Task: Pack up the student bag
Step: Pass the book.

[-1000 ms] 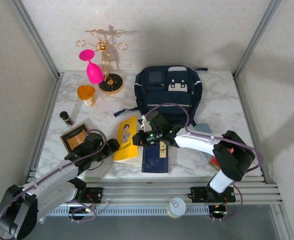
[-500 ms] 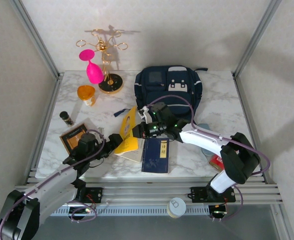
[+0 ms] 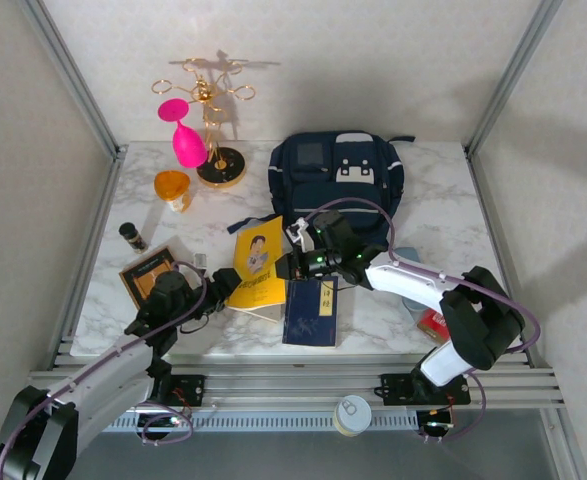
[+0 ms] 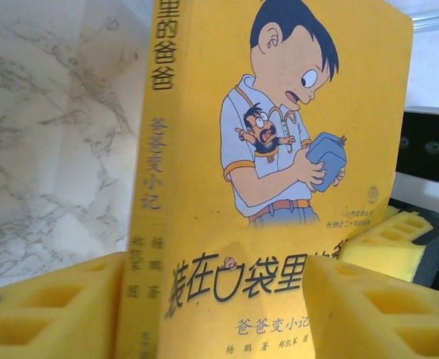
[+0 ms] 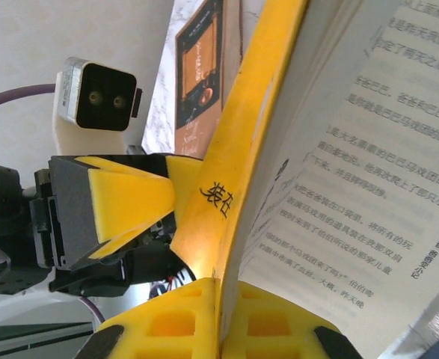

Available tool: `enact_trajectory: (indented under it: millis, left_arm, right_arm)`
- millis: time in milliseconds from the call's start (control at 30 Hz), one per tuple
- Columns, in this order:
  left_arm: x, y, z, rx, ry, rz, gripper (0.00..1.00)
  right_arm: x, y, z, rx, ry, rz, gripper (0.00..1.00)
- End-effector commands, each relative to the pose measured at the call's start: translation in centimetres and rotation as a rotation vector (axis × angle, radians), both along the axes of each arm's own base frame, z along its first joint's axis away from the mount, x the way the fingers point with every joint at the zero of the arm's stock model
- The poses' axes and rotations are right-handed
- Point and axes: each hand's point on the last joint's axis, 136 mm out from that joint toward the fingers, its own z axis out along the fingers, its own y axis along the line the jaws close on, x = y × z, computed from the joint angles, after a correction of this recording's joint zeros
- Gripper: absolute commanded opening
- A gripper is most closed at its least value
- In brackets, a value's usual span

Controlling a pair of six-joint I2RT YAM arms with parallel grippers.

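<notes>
From the overhead camera I see the student bag (image 3: pixel 336 182) lying flat at the back of the marble table (image 3: pixel 443 210), a little right of centre, its patches facing up. I cannot tell whether any pocket is unzipped. Just in front of it the yellow book (image 3: pixel 257 262) stands tilted up off the tabletop, between my two grippers and apart from the bag. The right gripper (image 3: pixel 286 265) reaches in from the right over the bag's near edge. On its wrist camera the pads (image 5: pixel 167 329) are closed tight on the edge of the yellow cover, with printed pages fanning open to one side. The left gripper (image 3: pixel 228 288) is at the book's lower left corner. On its own camera the foam pads (image 4: pixel 47 310) sit roughly half open, one by the spine and one in front of the cover, the book's lower end between them. Whether they actually pinch it I cannot tell, though the right wrist view shows one of those pads right against the yellow cover. A flat navy blue book (image 3: pixel 311 312) lies just right of the yellow one, under the right arm. Off to the left — all but the first well clear of both grippers — are a brown framed picture (image 3: pixel 151 272), a small dark bottle (image 3: pixel 131 235), an orange cup (image 3: pixel 172 187) and a pink glass (image 3: pixel 186 143) beside a gold rack (image 3: pixel 216 120).
</notes>
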Motion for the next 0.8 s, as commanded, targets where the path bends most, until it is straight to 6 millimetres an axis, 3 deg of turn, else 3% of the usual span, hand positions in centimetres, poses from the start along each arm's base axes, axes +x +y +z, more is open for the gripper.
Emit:
enact_trajectory:
  millis: [0, 267, 367, 467, 533, 700, 767]
  left_arm:
    - [-0.2, -1.5, 2.1, -0.049, -0.067, -0.062, 0.50]
    - [-0.1, -1.4, 1.0, 0.016, -0.034, -0.060, 0.22]
    - [0.0, -1.5, 0.9, 0.023, -0.028, -0.062, 0.14]
    - [0.2, -1.5, 1.3, 0.040, -0.030, -0.063, 0.06]
    - [0.6, -1.6, 2.2, 0.051, -0.039, -0.066, 0.00]
    - [1.7, -2.3, 6.6, 0.001, -0.103, -0.066, 0.00]
    - [2.1, -2.5, 8.6, -0.017, -0.134, -0.061, 0.00]
  right_arm:
    - [-0.4, 0.1, 0.1, 0.016, -0.034, 0.031, 0.00]
    - [-0.3, -0.3, -1.8, -0.027, -0.021, 0.020, 0.00]
    - [-0.1, -0.3, -2.1, -0.042, -0.022, 0.015, 0.06]
    - [0.2, -0.6, -2.3, -0.062, -0.029, 0.005, 0.24]
    - [0.4, -0.9, -2.3, -0.079, -0.027, -0.013, 0.48]
    - [1.0, -2.7, -1.1, -0.080, -0.014, -0.087, 0.97]
    - [0.9, -3.5, -0.3, -0.057, 0.005, -0.114, 0.99]
